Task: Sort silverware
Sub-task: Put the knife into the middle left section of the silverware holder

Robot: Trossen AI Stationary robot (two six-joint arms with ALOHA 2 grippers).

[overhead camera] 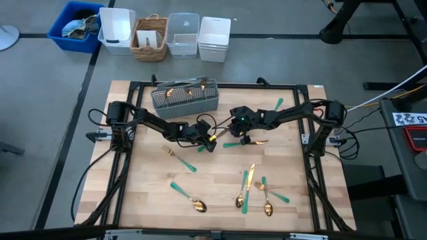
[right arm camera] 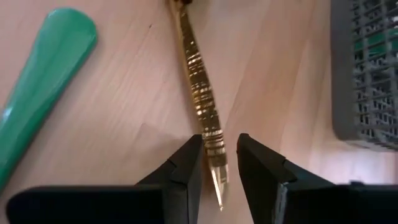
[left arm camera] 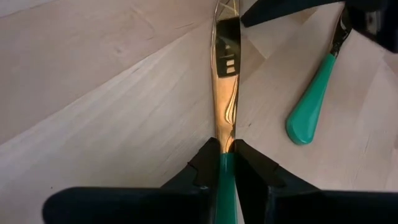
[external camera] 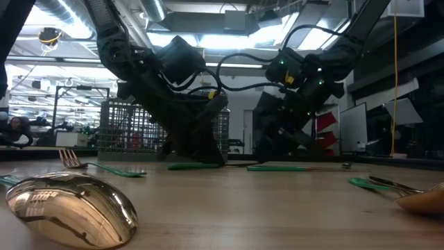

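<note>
The silverware has gold heads and teal handles. One knife sits mid-table between my two grippers. My left gripper is shut on it, coming from the table's left. My right gripper is open, reaching in from the right. Its fingers stand on either side of the knife's gold blade tip; I cannot tell whether they touch it. Another piece lies flat on the wood just near of them, its teal handle showing in the right wrist view. My left gripper pinches the knife between its two fingers at the teal handle, right where the handle meets the gold blade. The fingers lie along the knife, which sticks out ahead of them toward my right gripper. The blade runs low over the wood.
A grey mesh caddy stands at the table's far side, some pieces inside. On the near half lie a fork, a spoon and several more pieces. Bins stand beyond the far edge.
</note>
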